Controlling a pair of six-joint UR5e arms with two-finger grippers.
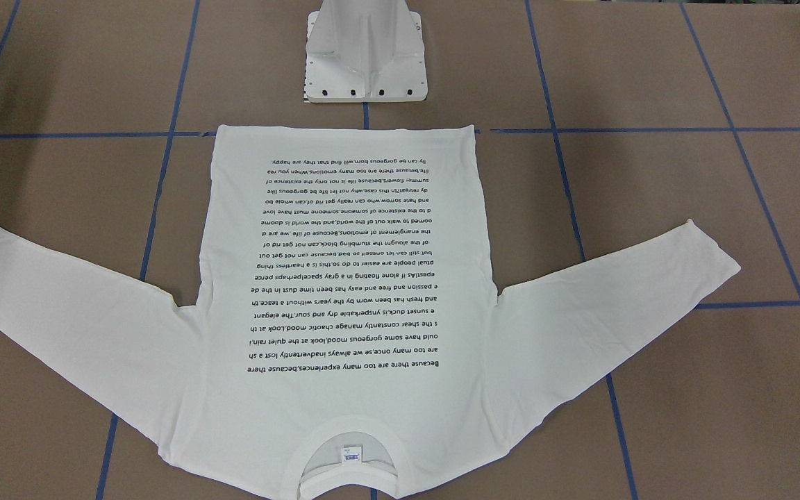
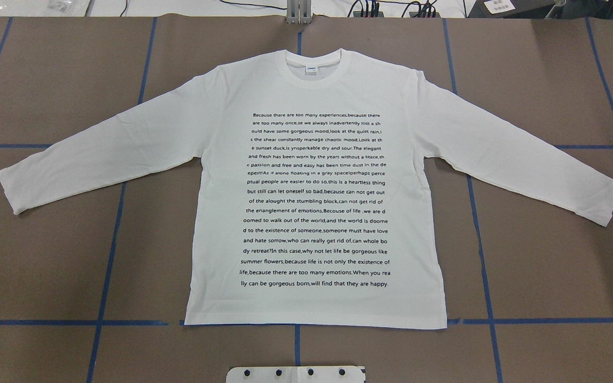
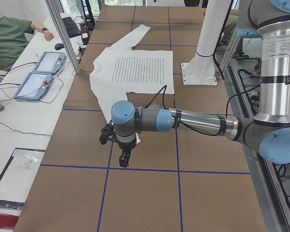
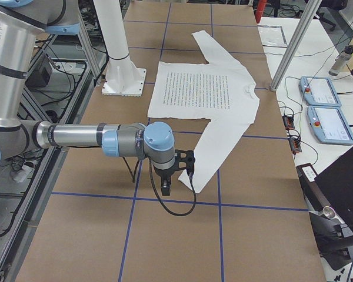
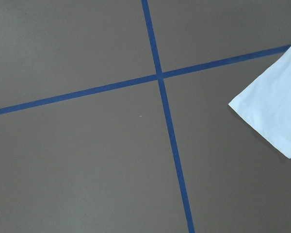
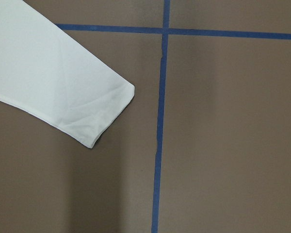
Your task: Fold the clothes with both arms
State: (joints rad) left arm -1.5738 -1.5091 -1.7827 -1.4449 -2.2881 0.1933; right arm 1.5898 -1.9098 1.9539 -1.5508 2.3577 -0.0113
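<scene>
Since the shirt (image 2: 317, 186) lies flat on the table (image 2: 46, 266), print up and sleeves (image 2: 99, 154) spread, a one-layer pinch could drag wrinkles in. The left gripper (image 3: 123, 161) and right gripper (image 4: 166, 188) hover near the cuffs; I cannot tell how far open they are.

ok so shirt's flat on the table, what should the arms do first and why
Probably slide each claw inward over its nearest sleeve cuff, ready to pinch it. The T-shirt lies flat, print up, sleeves spread; the left claw and right claw hang over bare table, and the wrist views show the left cuff and right cuff off to one side.
</scene>
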